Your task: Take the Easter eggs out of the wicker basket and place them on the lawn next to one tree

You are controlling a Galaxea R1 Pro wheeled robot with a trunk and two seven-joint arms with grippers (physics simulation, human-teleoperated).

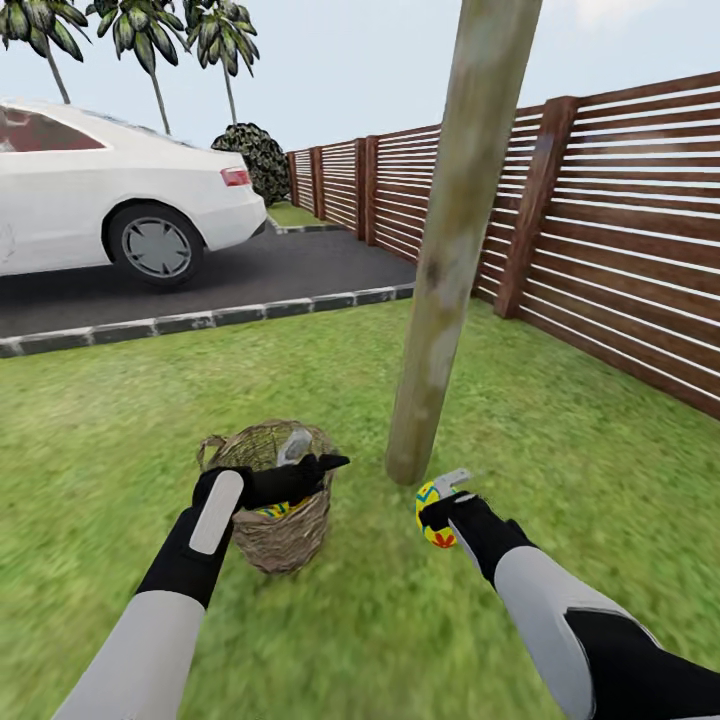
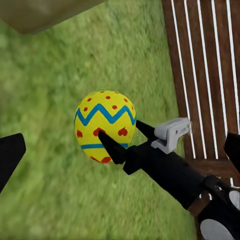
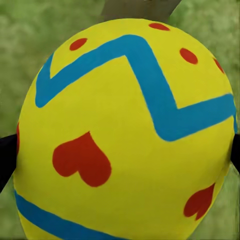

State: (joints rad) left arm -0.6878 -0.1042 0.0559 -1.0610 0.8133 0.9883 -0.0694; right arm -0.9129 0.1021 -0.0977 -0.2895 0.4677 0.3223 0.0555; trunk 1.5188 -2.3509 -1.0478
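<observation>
The wicker basket (image 1: 278, 520) stands on the lawn (image 1: 120, 440), left of the tree (image 1: 450, 250). A yellow egg (image 1: 272, 510) shows through the basket's lattice. My left gripper (image 1: 315, 457) hovers over the basket's rim, its fingers (image 2: 10, 155) spread wide and open with nothing between them. My right gripper (image 1: 441, 512) is shut on another Easter egg (image 1: 432, 518), yellow with blue zigzags and red hearts, low over the grass right by the foot of the trunk. That egg (image 3: 125, 135) sits between the black fingers (image 3: 5, 160). The left wrist view shows the same egg (image 2: 105, 120).
A white car (image 1: 110, 190) is parked on the dark driveway (image 1: 260, 275), edged with grey stones (image 1: 200, 320). A brown slatted fence (image 1: 620, 230) runs along the right side behind the tree. Open grass lies to the front and left.
</observation>
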